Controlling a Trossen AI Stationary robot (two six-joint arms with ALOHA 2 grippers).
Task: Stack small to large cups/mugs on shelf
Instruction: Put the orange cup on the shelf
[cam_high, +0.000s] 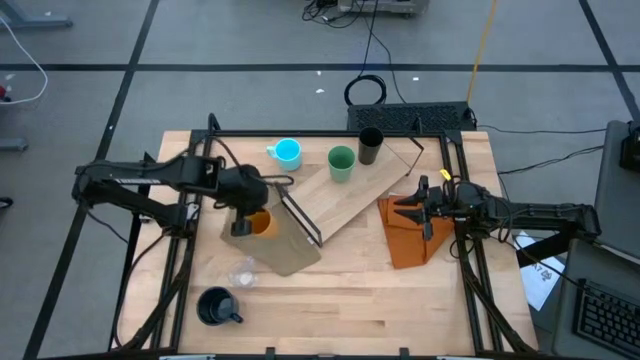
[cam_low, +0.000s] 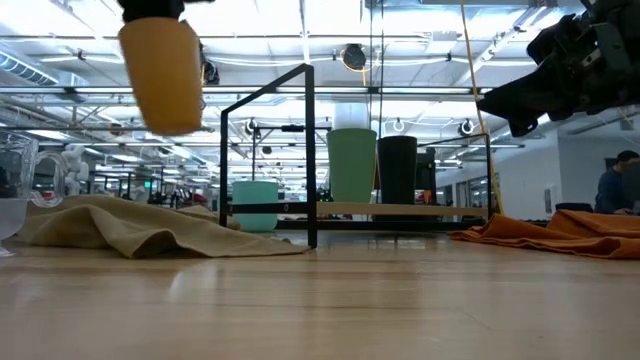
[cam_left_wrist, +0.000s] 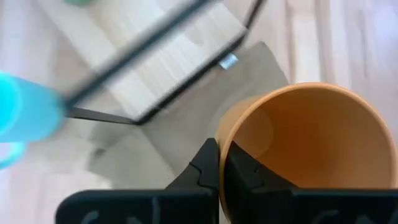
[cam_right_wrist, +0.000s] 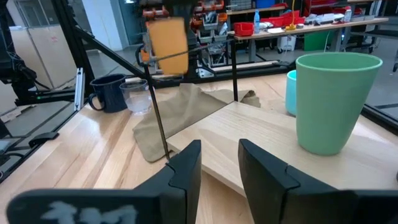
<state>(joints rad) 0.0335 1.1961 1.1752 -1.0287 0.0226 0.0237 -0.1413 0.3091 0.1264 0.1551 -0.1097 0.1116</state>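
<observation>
Left fingers (cam_left_wrist: 219, 171): pinched on the rim of the orange cup (cam_high: 260, 222), held upright, raised clear of the olive cloth (cam_high: 285, 245)
Shelf (cam_high: 350, 195): just beside the cup, toward the right arm; green cup (cam_high: 341, 163) and black tumbler (cam_high: 370, 146) standing on it
Right fingers (cam_right_wrist: 219, 165): slightly spread, empty, over the orange cloth (cam_high: 410, 240); farther off
Worktop (cam_high: 350, 310): pale wood; workshop beyond

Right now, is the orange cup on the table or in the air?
In the air. The left gripper is shut on the rim of the orange cup, and the low view shows it hanging upright well above the tan cloth.
</observation>
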